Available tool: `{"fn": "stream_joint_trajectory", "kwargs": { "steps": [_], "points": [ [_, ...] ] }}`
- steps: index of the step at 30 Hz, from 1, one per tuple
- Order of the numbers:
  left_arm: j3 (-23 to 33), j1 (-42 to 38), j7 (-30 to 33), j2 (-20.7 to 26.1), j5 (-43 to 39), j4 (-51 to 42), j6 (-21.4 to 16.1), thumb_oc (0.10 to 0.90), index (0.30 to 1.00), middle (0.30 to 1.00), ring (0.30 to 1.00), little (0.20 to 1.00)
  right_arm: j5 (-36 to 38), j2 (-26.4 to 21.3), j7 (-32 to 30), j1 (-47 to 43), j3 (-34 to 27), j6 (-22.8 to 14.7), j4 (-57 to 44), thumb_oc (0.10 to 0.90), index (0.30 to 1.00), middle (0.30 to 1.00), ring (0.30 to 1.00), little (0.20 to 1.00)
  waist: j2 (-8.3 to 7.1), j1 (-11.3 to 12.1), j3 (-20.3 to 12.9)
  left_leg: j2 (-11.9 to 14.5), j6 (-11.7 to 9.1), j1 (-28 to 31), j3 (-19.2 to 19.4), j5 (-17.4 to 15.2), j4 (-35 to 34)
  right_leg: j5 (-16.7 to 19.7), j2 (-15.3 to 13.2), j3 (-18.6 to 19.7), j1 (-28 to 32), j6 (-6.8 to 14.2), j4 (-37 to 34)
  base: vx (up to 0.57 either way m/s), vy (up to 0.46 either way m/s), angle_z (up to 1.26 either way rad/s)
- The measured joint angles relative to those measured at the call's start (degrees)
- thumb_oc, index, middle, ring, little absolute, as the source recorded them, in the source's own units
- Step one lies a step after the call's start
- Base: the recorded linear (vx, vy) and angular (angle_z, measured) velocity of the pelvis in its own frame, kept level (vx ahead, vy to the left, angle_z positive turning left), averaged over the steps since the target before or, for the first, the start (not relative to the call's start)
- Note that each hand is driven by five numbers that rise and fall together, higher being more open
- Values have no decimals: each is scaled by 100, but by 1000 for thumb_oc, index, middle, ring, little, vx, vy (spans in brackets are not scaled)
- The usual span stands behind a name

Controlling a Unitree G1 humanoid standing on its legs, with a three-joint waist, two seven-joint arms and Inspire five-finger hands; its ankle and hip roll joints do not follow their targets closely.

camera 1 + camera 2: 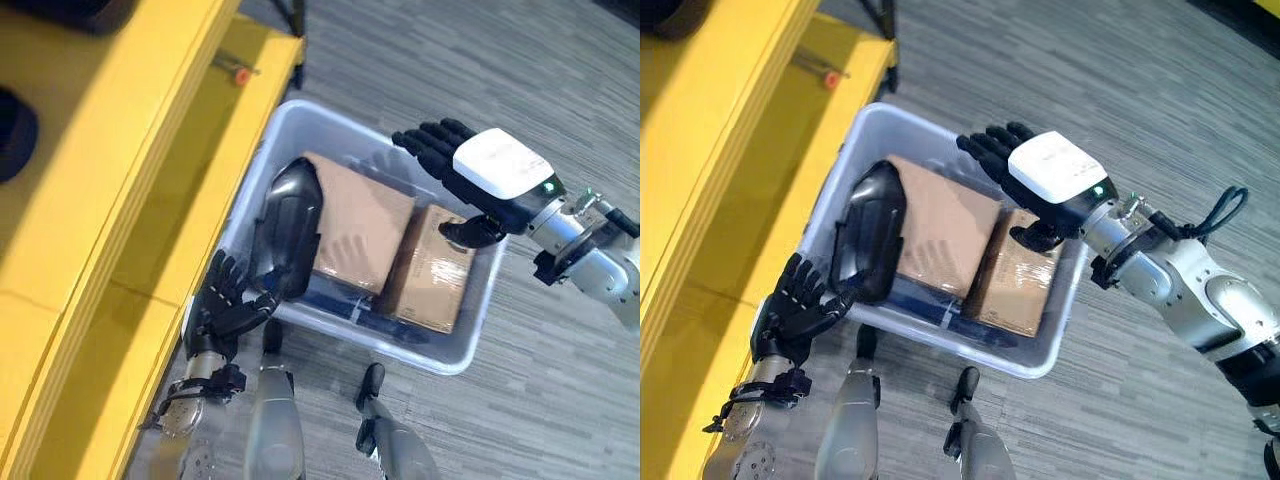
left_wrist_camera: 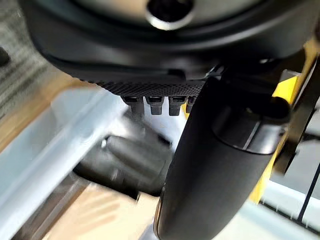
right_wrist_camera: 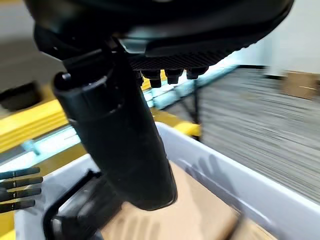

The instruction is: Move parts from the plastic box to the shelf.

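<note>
A clear plastic box (image 1: 452,357) stands on the floor beside the yellow shelf (image 1: 120,200). Inside it, a black curved shell part (image 1: 288,225) leans along the shelf-side wall, beside two cardboard boxes (image 1: 362,225) (image 1: 432,270). My left hand (image 1: 225,303) is open at the box's near shelf-side corner, fingers spread, thumb close to the black part's lower end. My right hand (image 1: 470,172), with a white cover on its back, hovers open over the box's far side above the smaller cardboard box. The left wrist view has the black part (image 2: 130,160) past the thumb.
The shelf's lower board holds a small orange-tipped item (image 1: 240,74) near its far end, and a dark object (image 1: 14,132) sits on an upper level. Grey carpet floor (image 1: 480,60) surrounds the box on the other sides.
</note>
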Motion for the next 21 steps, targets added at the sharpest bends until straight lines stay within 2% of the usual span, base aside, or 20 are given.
{"fn": "stream_joint_trajectory", "kwargs": {
  "steps": [3,8,15,21],
  "points": [
    [-1,-84,3,206,-1,1,-5,900,1000,1000,1000,1000,-416,6,9,-363,434,-34,6,900,1000,1000,1000,1000,2,119,72,-110,8,-77,-162,11,12,-61,-47,-167,49,19,16,-5,-70,33],
    [1,-289,47,379,-30,-117,-115,900,1000,1000,1000,1000,-804,69,80,-726,1069,-149,218,900,1000,1000,1000,1000,71,147,131,-249,11,-147,-462,42,18,-206,-84,-480,132,54,146,-5,-46,31],
    [80,-459,134,614,-181,-759,-258,900,1000,1000,1000,1000,-1061,236,118,-767,1090,-143,615,900,1000,1000,1000,1000,290,251,279,-381,6,-239,-811,124,15,-430,-115,-812,146,71,452,-11,-43,25],
    [364,-701,288,648,-156,-1037,-522,900,1000,1000,1000,1000,-1065,431,116,-856,1221,-130,907,900,1000,1000,1000,1000,308,406,290,-441,6,-269,-908,127,13,-631,-195,-937,68,83,738,-15,-31,13]
  ]
}}
